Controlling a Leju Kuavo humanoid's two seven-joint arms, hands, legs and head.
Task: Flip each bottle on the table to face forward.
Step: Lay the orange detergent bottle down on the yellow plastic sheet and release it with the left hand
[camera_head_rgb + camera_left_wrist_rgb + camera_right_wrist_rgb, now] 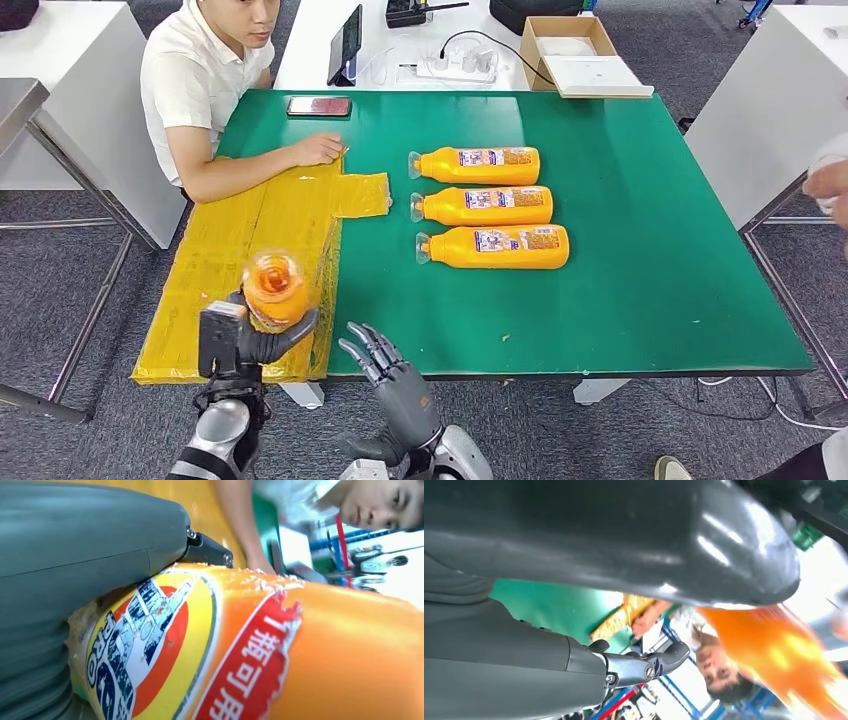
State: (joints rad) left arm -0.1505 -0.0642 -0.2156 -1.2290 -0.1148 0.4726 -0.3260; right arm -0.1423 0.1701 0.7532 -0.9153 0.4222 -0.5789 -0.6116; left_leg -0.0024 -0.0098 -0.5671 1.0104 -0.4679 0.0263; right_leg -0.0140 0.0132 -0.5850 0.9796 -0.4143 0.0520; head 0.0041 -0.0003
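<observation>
My left hand (250,342) grips an orange bottle (274,289) and holds it up near the table's front left corner, one end turned toward the head camera. In the left wrist view its torn label (165,645) sits against my thumb (90,540). My right hand (385,372) hovers empty at the front edge, fingers apart, just right of the held bottle; the right wrist view shows the bottle (784,655) as an orange blur. Three more orange bottles (478,165) (484,205) (497,247) lie in a column mid-table, caps pointing left, labels up.
A yellow mat (260,250) covers the left part of the green table (650,260). A seated person rests a forearm (265,165) on the mat's far end. A phone (318,106) lies at the far edge. Another person's hand (830,185) shows at the right.
</observation>
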